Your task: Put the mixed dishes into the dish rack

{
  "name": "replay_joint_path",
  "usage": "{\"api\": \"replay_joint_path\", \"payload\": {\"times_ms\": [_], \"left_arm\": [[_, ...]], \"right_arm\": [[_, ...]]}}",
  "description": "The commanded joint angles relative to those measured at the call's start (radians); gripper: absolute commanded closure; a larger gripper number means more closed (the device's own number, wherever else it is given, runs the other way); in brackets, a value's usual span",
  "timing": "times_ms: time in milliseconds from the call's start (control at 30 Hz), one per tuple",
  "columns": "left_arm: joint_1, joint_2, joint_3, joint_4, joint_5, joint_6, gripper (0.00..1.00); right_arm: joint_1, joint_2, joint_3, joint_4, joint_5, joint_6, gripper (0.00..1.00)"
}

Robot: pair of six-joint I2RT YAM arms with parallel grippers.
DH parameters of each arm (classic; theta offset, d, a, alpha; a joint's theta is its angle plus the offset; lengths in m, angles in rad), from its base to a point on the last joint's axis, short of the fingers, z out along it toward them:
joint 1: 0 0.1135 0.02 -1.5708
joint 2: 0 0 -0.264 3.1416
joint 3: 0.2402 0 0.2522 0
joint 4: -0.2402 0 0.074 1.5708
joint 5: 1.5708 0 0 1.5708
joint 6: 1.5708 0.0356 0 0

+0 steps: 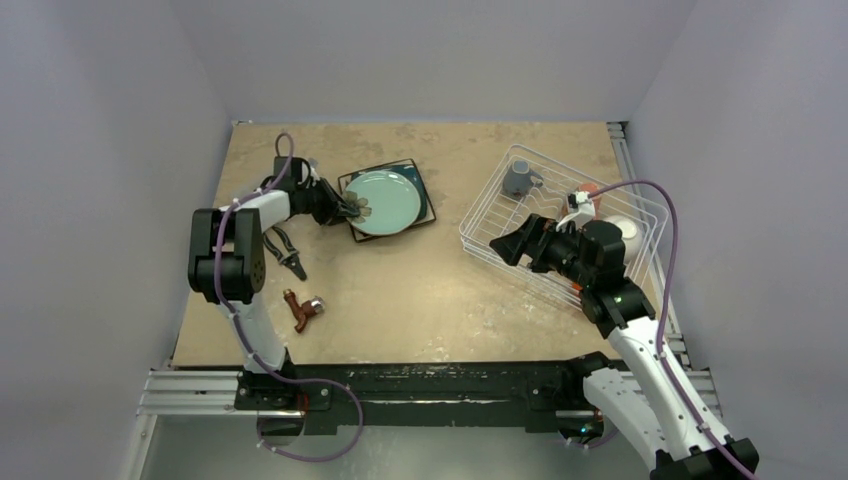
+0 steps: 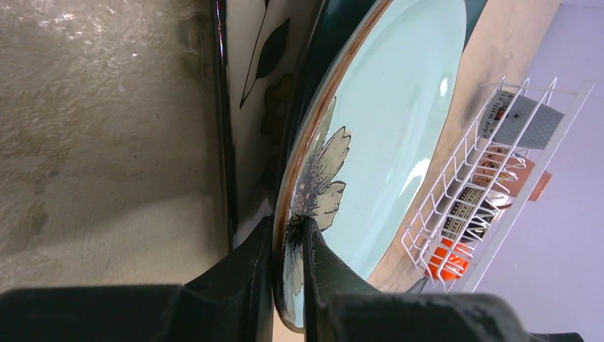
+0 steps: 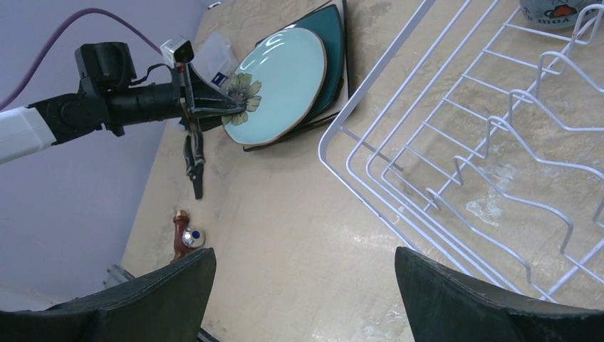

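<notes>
The round teal plate (image 1: 388, 200) lies on the square dark-rimmed plate (image 1: 424, 178) at the table's back centre-left. My left gripper (image 1: 352, 210) is shut on the teal plate's left rim, at its flower print. In the left wrist view one finger is under the rim and one on top of the teal plate (image 2: 399, 107), with the square plate (image 2: 253, 85) beside it. The white wire dish rack (image 1: 490, 215) stands at the right and holds a pale blue mug (image 1: 517, 180), an orange bowl (image 1: 592, 190) and a white bowl (image 1: 630, 232). My right gripper (image 1: 500, 248) hovers open and empty over the rack's near-left rim (image 3: 370, 178).
Black-handled pliers (image 1: 285, 250) and a brass valve (image 1: 303, 310) lie on the table at the front left. A clear plastic box (image 3: 214, 57) sits behind the left gripper. The table's left edge runs close beside the left arm.
</notes>
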Motion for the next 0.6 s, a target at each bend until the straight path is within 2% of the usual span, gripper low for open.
{"api": "replay_joint_path", "payload": {"times_ms": [0,67,300,567], "left_arm": [[-0.001,-0.046,-0.028,0.049,-0.007,0.004,0.95],[-0.001,-0.079,-0.041,0.064,-0.001,-0.015,1.00],[0.022,-0.254,-0.069,0.098,0.016,-0.021,1.00],[0.022,-0.436,-0.180,0.271,0.052,-0.055,1.00]], "right_arm": [[0.001,-0.016,-0.004,0.034,-0.011,0.013,0.02],[0.000,-0.023,-0.004,0.026,-0.007,0.011,0.02],[0.001,-0.033,0.005,-0.004,0.011,0.000,0.02],[0.001,-0.019,0.006,0.002,0.020,0.001,0.02]]}}
